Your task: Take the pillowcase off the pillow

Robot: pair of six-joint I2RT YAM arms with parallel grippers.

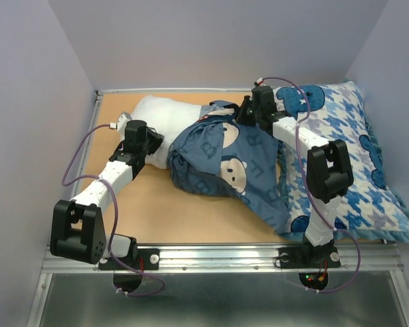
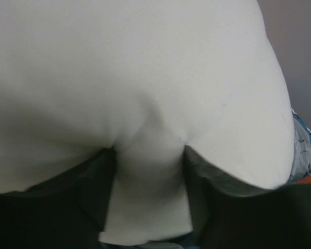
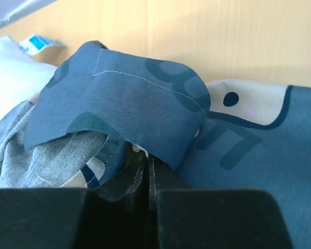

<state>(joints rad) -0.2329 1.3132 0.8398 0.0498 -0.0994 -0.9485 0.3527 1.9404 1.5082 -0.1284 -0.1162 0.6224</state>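
Observation:
The white pillow (image 1: 165, 122) lies across the back of the table, its left end bare. The slate-blue pillowcase (image 1: 221, 160) with monkey faces covers its right part and trails toward the front right. My left gripper (image 1: 150, 146) is closing on a pinch of the white pillow (image 2: 145, 104), whose cloth bulges between the fingers (image 2: 207, 202). My right gripper (image 1: 242, 116) is shut on the pillowcase's upper edge; in the right wrist view the jaws meet on a fold of the blue fabric (image 3: 129, 98).
A blue-and-white houndstooth pillow (image 1: 354, 157) lies along the right side under the right arm. The wooden table (image 1: 157, 211) is walled by grey panels left, back and right. A metal rail (image 1: 218, 255) runs along the front edge.

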